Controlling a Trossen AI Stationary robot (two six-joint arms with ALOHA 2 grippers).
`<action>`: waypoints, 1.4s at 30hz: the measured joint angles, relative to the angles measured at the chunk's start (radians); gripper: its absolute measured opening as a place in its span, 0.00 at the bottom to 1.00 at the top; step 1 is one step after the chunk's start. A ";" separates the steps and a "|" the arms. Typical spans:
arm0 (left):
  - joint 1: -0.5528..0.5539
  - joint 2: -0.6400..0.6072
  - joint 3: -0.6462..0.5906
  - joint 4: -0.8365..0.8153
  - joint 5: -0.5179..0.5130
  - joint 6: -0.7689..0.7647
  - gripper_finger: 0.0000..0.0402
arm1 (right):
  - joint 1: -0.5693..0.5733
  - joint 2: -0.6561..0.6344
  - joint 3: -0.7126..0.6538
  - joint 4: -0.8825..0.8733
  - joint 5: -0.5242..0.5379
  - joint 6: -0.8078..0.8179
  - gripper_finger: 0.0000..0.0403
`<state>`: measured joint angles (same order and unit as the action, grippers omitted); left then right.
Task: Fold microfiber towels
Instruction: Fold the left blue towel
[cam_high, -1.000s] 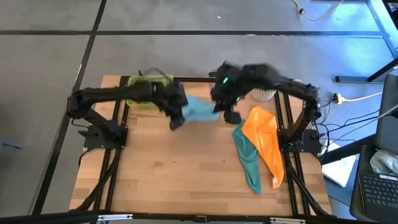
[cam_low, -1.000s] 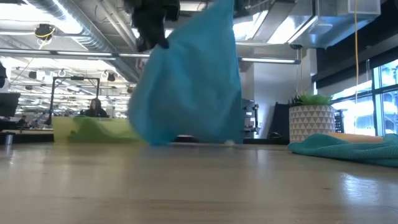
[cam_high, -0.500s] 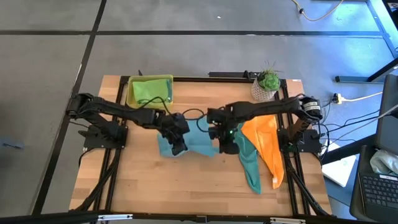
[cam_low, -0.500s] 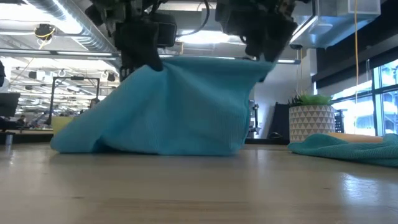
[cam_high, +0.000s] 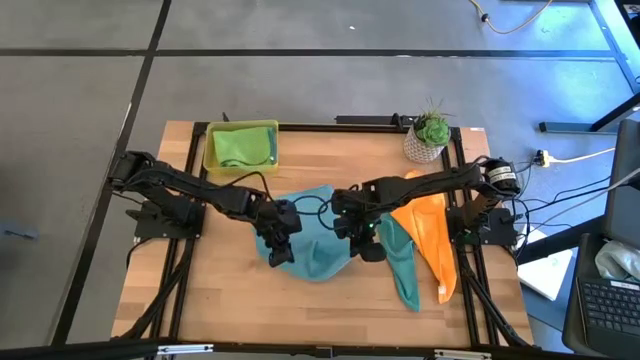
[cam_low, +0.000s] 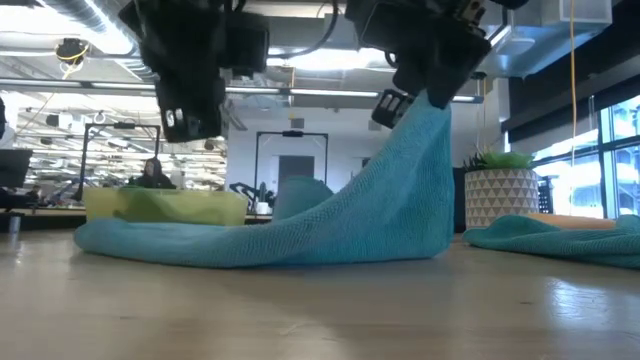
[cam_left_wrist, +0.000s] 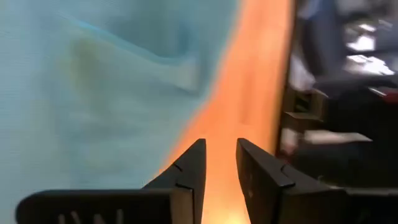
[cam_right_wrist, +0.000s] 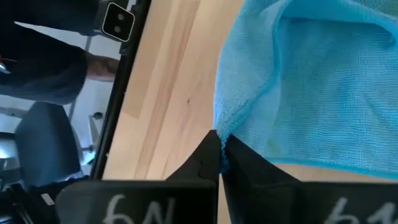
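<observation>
A light blue towel (cam_high: 312, 243) lies spread and rumpled at the middle of the table (cam_high: 300, 310), one corner pulled up off the wood. The right gripper (cam_high: 362, 240) has that corner pinched — in its wrist view the fingers are closed tight on the cloth's edge, and in the low view the towel rises to it like a tent. The left gripper (cam_high: 279, 248) hangs over the towel's other side; its fingers stand slightly apart with nothing between them, so it seems to have let go.

The fold on this towel looks barely begun — no clean crease shows yet. An orange towel (cam_high: 428, 228) and a teal towel (cam_high: 400, 262) lie in a loose heap on the right side of the table, touching, both unfolded. A lime green towel (cam_high: 240, 147) lies folded in the tray (cam_high: 212, 137) at the far left corner. No folded towel shows anywhere else, so most of the work is left.
</observation>
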<state>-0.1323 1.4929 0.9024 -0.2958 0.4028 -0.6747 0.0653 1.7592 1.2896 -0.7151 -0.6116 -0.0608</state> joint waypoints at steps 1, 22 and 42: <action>0.007 0.000 0.000 -0.008 -0.040 0.010 0.20 | 0.004 0.000 0.000 0.000 0.004 -0.004 0.02; 0.109 0.090 -0.001 0.169 -0.038 1.063 0.33 | 0.068 0.000 0.000 -0.013 0.044 0.078 0.02; 0.078 0.296 0.000 0.300 -0.016 1.106 0.37 | 0.089 0.000 0.000 -0.022 0.034 0.129 0.02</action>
<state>-0.0545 1.7884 0.9028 0.0037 0.3872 0.4313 0.1539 1.7588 1.2896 -0.7374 -0.5774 0.0684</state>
